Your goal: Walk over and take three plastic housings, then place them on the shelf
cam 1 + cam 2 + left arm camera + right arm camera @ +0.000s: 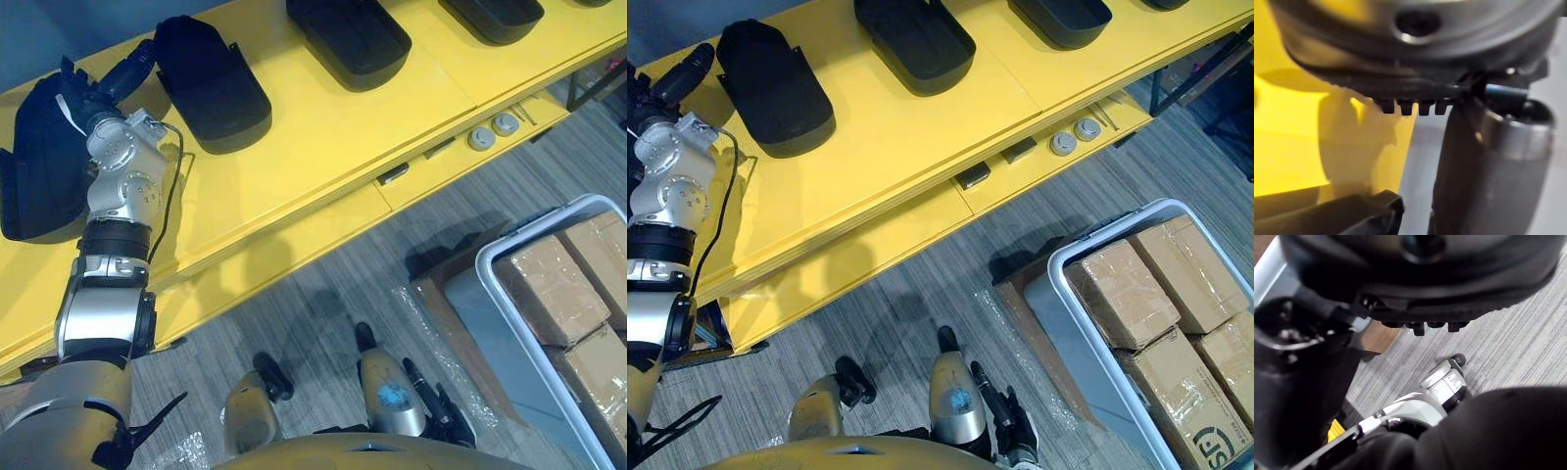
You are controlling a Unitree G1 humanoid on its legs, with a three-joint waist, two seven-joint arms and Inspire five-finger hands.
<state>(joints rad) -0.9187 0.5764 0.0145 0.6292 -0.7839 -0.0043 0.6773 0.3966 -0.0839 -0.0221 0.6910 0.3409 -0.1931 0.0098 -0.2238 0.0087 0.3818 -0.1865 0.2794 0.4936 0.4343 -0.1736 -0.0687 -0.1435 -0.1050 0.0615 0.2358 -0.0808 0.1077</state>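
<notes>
Bright even light, soft shadows across shelf (323,127)

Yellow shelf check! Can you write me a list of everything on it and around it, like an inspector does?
surface: yellow shelf, with a lower ledge in front.
job's things: black plastic housings lie in a row on the shelf.
clutter: two round silver pieces and small dark bits on the ledge.
hands: left robot hand over the shelf's left end, by a housing; right robot hand hangs above the floor.
cables: a thin black one along the left arm.
surroundings: grey floor; grey bin holding cardboard boxes.
</notes>
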